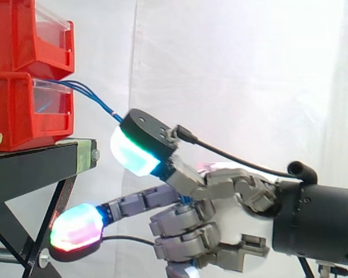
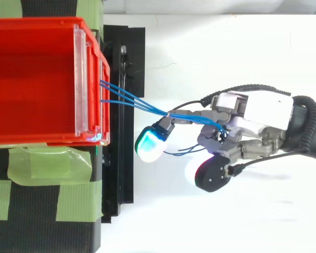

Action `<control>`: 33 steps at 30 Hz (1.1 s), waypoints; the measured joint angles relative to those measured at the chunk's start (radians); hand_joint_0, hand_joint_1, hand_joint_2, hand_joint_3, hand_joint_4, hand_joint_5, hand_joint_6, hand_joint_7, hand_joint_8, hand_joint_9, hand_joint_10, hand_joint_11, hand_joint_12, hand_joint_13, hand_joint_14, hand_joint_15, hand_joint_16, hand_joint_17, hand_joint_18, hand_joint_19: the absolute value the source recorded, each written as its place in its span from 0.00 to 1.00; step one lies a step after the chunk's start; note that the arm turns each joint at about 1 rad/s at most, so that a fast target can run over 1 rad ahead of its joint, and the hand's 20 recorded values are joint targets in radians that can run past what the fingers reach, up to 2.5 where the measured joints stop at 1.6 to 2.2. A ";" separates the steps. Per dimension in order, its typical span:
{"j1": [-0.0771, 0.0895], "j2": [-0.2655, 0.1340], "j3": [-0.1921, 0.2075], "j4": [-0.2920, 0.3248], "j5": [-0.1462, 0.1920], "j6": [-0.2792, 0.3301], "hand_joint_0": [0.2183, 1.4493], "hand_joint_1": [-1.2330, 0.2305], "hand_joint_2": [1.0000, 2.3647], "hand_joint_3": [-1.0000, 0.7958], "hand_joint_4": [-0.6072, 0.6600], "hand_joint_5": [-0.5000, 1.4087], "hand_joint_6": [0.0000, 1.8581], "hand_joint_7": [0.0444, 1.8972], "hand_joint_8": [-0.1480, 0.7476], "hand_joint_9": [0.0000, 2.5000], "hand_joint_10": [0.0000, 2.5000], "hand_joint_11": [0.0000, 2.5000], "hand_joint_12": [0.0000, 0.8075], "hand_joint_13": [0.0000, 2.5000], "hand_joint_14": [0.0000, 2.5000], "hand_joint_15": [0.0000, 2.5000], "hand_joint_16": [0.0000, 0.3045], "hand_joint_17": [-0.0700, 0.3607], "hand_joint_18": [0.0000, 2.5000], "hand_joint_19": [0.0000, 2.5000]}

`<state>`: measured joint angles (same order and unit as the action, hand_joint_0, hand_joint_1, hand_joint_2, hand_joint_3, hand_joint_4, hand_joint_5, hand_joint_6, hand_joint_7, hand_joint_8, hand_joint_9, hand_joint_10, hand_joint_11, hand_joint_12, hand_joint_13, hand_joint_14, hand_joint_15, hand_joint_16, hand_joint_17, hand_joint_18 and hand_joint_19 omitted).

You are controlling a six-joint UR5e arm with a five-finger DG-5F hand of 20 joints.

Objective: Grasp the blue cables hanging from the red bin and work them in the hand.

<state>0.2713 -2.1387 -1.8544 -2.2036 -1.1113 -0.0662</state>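
Top view: hand (image 2: 253, 113) is seen with fingers curled and clamped on the blue cables (image 2: 137, 103), which are pinched among the curled fingers near the palm. Loose cable ends are seen trailing out just beside the fingers, on the side toward the bins. One fingertip pad (image 2: 150, 143), glowing cyan-white, is held out ahead of the palm, just beside the cable run.

Cables are stretched from the grip straight ahead of the fingertips to the front of a red bin (image 2: 42, 23). They are fanned into separate strands where they pass under its clear front plate (image 2: 81, 79). Bare red floor is seen inside this bin through its open top.

Side view: two red bins are stacked ahead of the hand (image 1: 220, 185) and higher than it, the upper bin (image 1: 17, 35) on the lower bin (image 1: 17, 110). Both are set on a black stand (image 1: 29, 168). Cables (image 1: 93, 92) are seen leaving the top front of the lower bin and sloping down to the raised pad (image 1: 136, 150). A second pad (image 1: 75, 227), glowing red and cyan, is pointed under the stand edge. Contents of the lower bin cannot be told through its plate
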 measured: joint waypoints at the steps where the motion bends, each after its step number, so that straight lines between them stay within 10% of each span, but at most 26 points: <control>1: 0.000 0.000 0.013 -0.016 0.000 -0.002 0.41 0.45 0.00 0.03 0.79 0.38 0.01 0.54 0.76 0.69 1.00 1.00 0.97 0.86 1.00 0.80 0.86 0.62 1.00 0.29; 20: 0.002 0.000 0.098 -0.441 -0.017 -0.115 0.41 0.46 0.00 0.03 0.79 0.38 0.01 0.54 0.76 0.69 1.00 1.00 0.95 0.85 1.00 0.79 0.85 0.62 1.00 0.28; 33: 0.003 0.010 0.098 -0.458 -0.068 -0.106 0.41 0.46 0.00 0.04 0.79 0.38 0.01 0.54 0.78 0.69 1.00 1.00 0.94 0.84 1.00 0.79 0.85 0.61 1.00 0.29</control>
<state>0.2747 -2.1282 -1.7564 -2.6615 -1.1794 -0.1723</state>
